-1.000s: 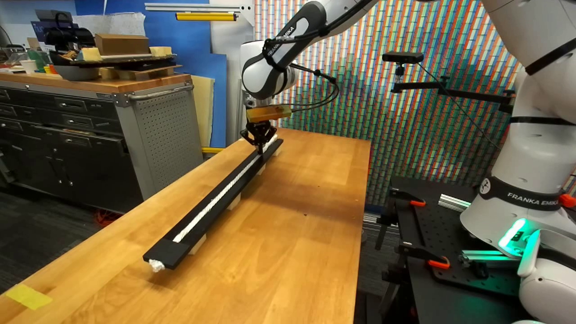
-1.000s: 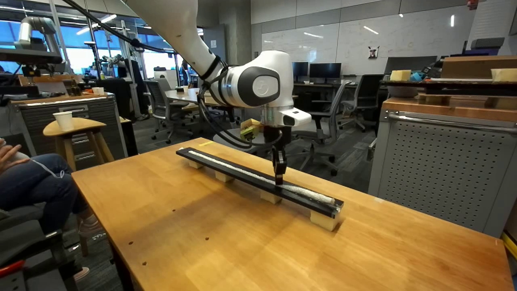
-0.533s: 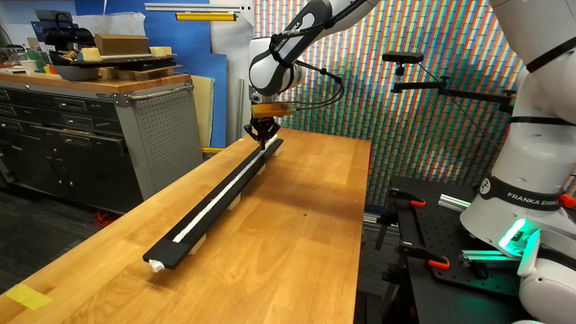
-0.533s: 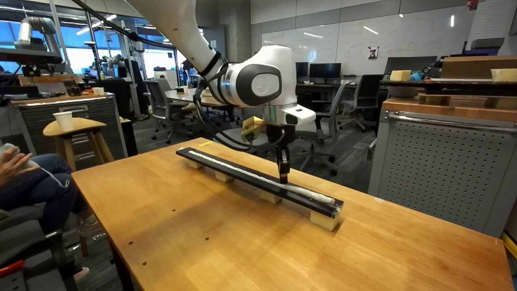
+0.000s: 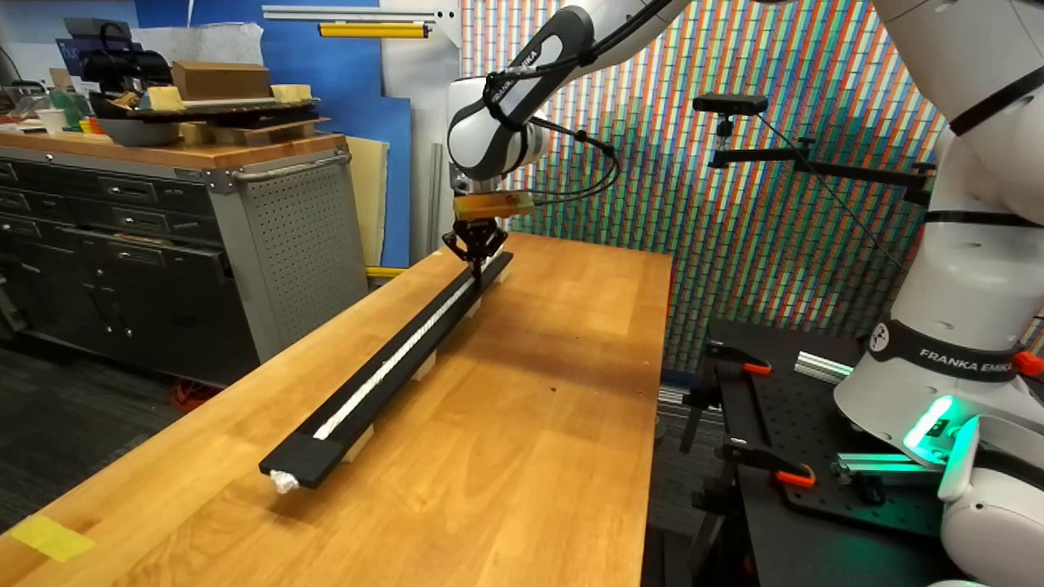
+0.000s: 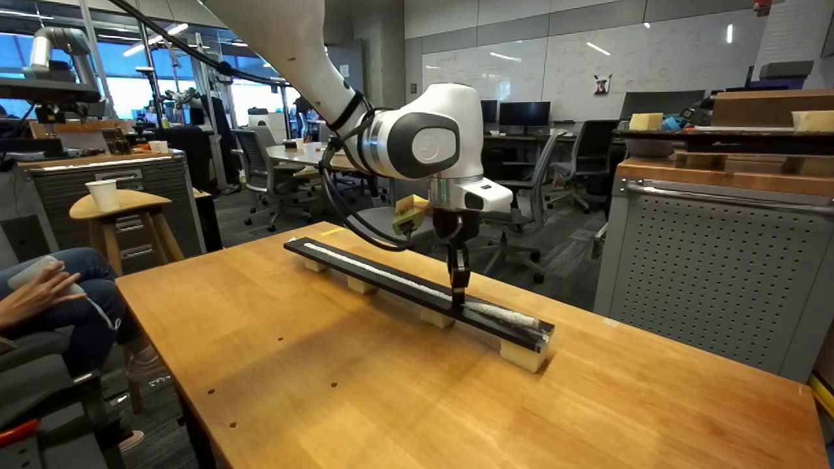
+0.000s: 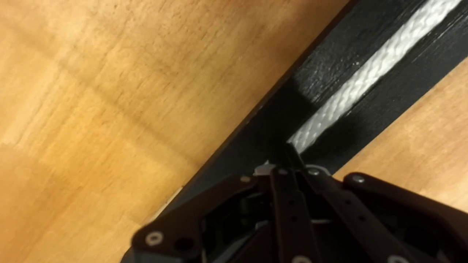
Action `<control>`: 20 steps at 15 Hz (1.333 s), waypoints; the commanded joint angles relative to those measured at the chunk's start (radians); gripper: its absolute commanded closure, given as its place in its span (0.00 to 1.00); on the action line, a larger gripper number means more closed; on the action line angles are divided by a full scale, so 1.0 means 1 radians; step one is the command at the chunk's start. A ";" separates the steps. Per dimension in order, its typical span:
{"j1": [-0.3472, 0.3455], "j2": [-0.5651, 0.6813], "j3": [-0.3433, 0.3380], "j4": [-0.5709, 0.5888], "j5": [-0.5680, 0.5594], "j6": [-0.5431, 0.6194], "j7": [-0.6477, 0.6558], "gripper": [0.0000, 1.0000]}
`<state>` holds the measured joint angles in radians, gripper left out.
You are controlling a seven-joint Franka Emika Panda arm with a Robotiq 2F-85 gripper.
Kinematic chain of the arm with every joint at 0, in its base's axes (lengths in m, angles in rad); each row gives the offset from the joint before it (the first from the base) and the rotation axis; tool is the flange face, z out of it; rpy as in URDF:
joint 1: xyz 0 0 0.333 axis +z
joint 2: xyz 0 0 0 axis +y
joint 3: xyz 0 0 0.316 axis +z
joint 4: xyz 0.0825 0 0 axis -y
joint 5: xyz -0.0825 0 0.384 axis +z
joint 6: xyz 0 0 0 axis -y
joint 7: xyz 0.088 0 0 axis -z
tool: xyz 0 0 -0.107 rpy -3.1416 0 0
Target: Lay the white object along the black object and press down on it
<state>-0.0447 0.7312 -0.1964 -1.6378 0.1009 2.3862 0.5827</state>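
Pressing step, I reckon; closed tool [image 6: 459, 301] seems to touch the white cord [image 7: 369, 75] along the black rail [image 7: 340, 62]; next (my guess) press the raised end [image 6: 515, 316].

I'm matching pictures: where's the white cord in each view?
In an exterior view: white cord left of centre, slanting up rightward to the claw and beyond.
In an exterior view: white cord just below centre, slanting down rightward past the claw.
Wrist view: white cord right of centre, from top edge down to the claw.
Shared landmark: the black rail beneath it.
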 commanded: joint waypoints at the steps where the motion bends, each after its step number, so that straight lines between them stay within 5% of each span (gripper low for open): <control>1: -0.016 0.081 0.005 0.119 0.016 -0.101 0.011 1.00; 6: -0.026 0.090 0.005 0.154 0.016 -0.153 0.011 1.00; 20: -0.052 -0.044 -0.001 -0.016 0.051 0.032 0.006 1.00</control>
<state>-0.0841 0.7231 -0.1984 -1.6145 0.1216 2.3961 0.5926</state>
